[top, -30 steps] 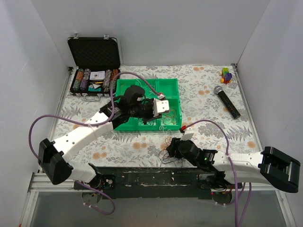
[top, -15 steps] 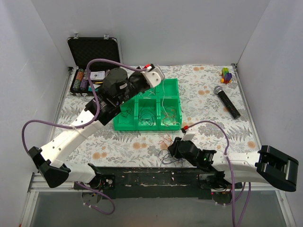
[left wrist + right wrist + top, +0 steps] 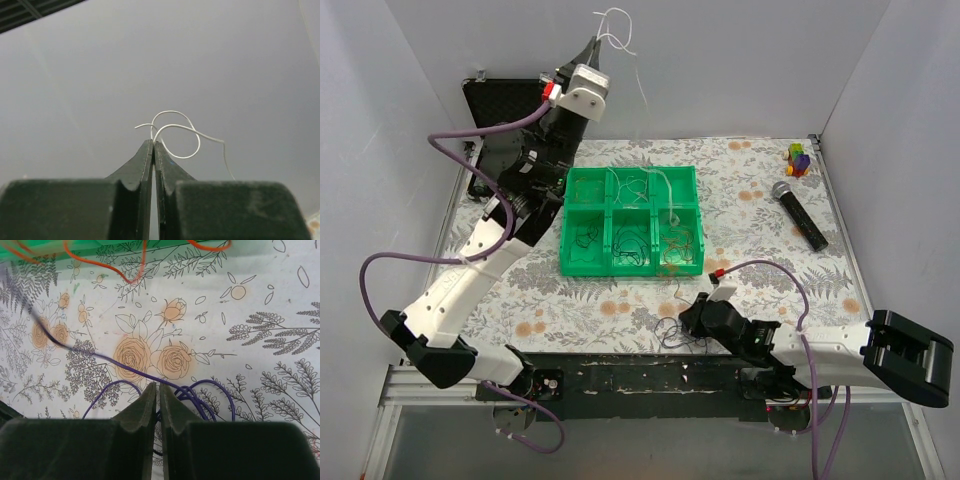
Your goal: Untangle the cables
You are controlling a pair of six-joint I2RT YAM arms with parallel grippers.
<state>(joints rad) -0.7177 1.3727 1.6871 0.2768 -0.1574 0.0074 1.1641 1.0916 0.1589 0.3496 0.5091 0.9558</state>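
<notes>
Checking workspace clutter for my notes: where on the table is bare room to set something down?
Bare cloth lies between the green tray and the microphone, and in front of the tray's left half. Crowded: the near edge off the tray's right corner, where loose cables lie at the right hand.

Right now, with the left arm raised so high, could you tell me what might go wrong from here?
1. The left pincer pinches the white wire only at its very tips, so the thin wire could slip free.
2. That wire seems to trail down into the green tray and may snag there if lifted further.
3. The right pincer seems closed on the purple cables, so a pull could tighten their tangle.
</notes>
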